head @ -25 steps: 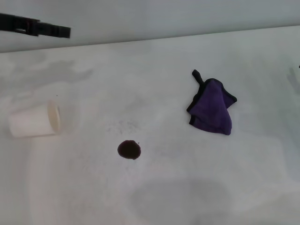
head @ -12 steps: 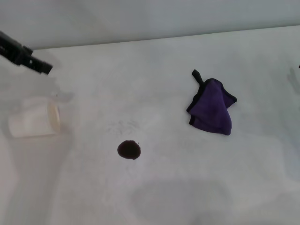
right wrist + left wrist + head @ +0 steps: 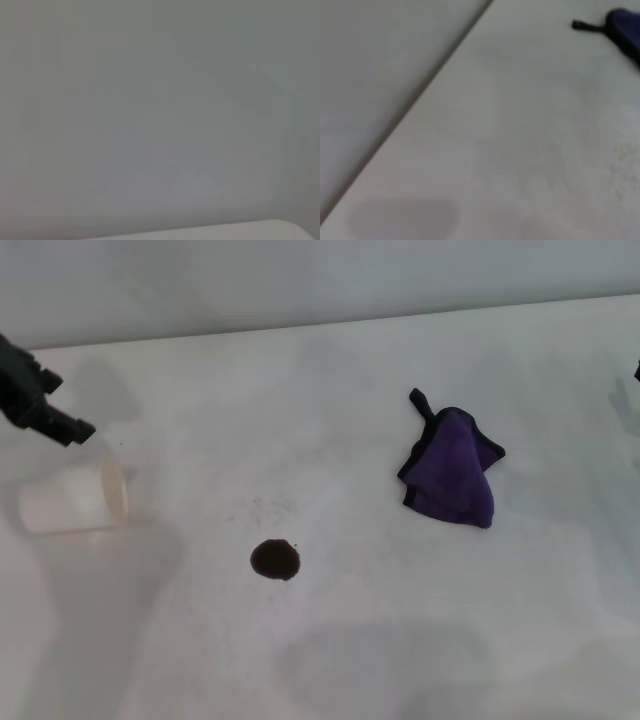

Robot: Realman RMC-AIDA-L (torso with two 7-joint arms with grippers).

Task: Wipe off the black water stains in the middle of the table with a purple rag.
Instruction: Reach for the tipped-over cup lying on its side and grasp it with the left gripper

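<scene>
Head view: your left gripper (image 3: pixel 45 410) hangs over the paper cup (image 3: pixel 72 500); its fingers are open. The purple rag (image 3: pixel 455 475) lies far right of the black water stains (image 3: pixel 275 559). Descend and you'd knock the cup.

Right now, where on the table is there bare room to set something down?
Bare: the near strip of the table below the black stain, and the far stretch between the left gripper and the purple rag. Crowded: around the tipped paper cup.
</scene>
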